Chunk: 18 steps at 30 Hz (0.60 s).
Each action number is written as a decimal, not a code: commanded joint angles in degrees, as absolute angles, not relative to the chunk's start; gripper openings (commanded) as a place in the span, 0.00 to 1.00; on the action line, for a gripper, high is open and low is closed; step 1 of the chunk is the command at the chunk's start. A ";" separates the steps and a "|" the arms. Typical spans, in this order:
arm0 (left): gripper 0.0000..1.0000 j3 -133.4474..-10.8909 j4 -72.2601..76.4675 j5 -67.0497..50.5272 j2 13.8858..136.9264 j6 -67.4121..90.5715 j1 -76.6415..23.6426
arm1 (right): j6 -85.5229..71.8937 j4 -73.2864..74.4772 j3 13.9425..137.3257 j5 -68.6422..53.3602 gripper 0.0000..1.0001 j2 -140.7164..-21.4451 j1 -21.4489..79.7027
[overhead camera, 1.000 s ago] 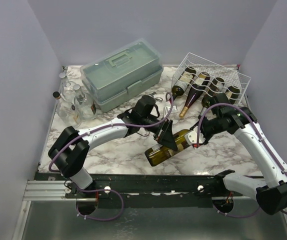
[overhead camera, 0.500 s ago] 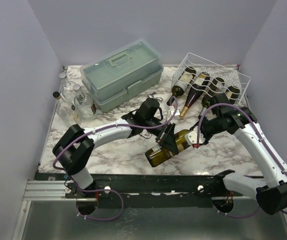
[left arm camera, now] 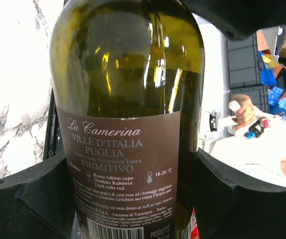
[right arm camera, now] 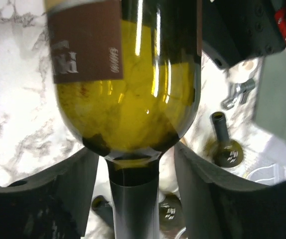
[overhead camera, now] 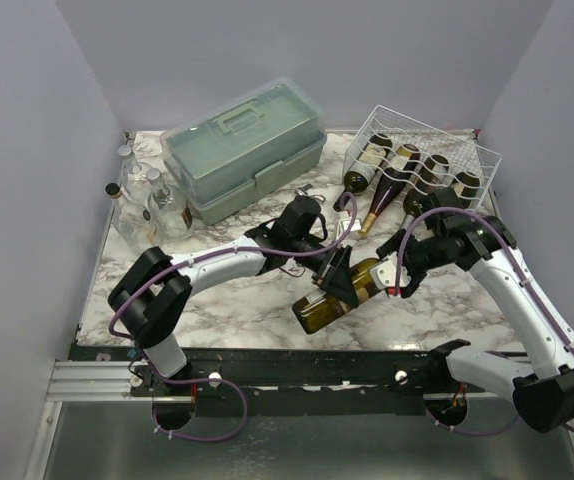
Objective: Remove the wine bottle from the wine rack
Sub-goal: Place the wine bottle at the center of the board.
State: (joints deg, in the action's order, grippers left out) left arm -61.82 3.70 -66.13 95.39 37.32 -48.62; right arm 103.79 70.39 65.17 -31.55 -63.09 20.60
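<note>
Wine bottle (overhead camera: 345,293): dark green glass, brown label. Off the wine rack (overhead camera: 437,135) in the far right corner, it is held near the middle of the front edge. Left gripper (overhead camera: 335,272) clamps the body. The right gripper (overhead camera: 399,272) straddles the neck, gaps showing. Bottle barely shifted since a second ago. Label reads "La Camerina, Ville d'Italia, Puglia, Primitivo".

The wine bottle (overhead camera: 317,310), dark green glass with a brown "La Camerina" label, is held in the air, clear of the rack, by the middle of the bench's (overhead camera: 237,312) near edge. Its neck points toward the far right corner. The white wire wine rack (overhead camera: 464,150) stands in that corner with other bottles (overhead camera: 399,166) in its cradles.
</note>
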 commanded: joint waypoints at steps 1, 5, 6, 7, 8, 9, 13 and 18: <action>0.00 -62.61 4.97 -63.26 93.74 36.05 -48.78 | 100.49 69.62 63.96 -34.84 0.97 -61.09 20.48; 0.00 -61.42 5.24 -60.91 92.34 35.12 -48.71 | 94.95 68.46 63.66 -34.27 1.00 -59.89 20.48; 0.00 -61.04 5.25 -60.39 91.98 34.86 -48.65 | 93.31 68.44 63.89 -34.51 1.00 -59.58 20.48; 0.00 -60.70 5.29 -59.79 91.65 34.66 -48.61 | 92.13 68.69 64.19 -34.68 1.00 -59.28 20.48; 0.00 -60.20 5.28 -58.88 91.22 34.27 -48.57 | 90.20 68.70 64.49 -34.91 1.00 -58.76 20.48; 0.00 -59.59 5.28 -57.83 90.68 33.88 -48.52 | 88.23 68.57 64.93 -35.46 1.00 -58.38 20.48; 0.00 -57.00 5.32 -53.13 88.00 32.24 -48.49 | 76.40 66.89 66.73 -37.24 1.00 -56.18 20.48; 0.00 -53.07 5.66 -45.10 83.28 30.56 -48.52 | 56.81 64.09 70.08 -40.73 1.00 -55.56 20.48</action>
State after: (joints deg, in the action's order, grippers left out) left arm -55.42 2.92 -52.66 89.80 33.04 -48.56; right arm 76.55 68.12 66.41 -35.68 -56.45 20.60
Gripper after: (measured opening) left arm 0.771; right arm 0.998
